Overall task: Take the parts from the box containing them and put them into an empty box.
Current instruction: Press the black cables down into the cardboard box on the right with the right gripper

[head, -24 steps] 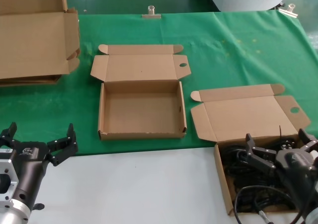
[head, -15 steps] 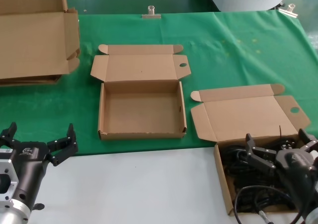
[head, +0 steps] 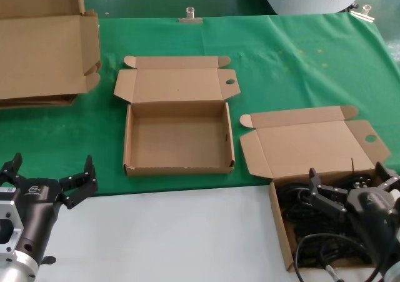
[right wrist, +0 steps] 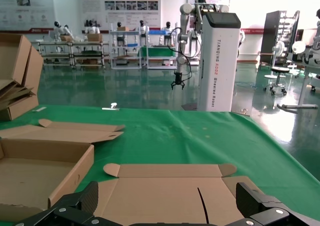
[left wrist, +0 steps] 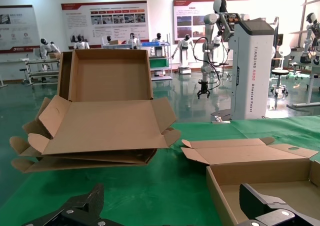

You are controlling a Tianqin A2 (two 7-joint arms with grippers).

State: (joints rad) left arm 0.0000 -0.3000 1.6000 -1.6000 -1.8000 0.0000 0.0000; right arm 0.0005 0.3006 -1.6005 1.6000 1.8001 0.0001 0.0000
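Right gripper point(head: 354, 193), jaws spread and grasping nothing, hovers over the parts point(head: 312, 216); it should straddle one bundle mid-length before closing.

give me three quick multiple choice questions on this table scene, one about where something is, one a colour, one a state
1. Where is the right gripper?
A. over the box of black power cords
B. over the empty mailer box
C. beside the large carton

2. What colour is the cloth under the boxes?
A. red
B. green
C. blue

3. How is the left gripper?
A. shut on a cord
B. shut on nothing
C. open, holding nothing

Answers:
1 A, its fingers hang above the power cords at the near right.
2 B, green cloth covers the far part of the table.
3 C, its fingers are spread apart over the green cloth.
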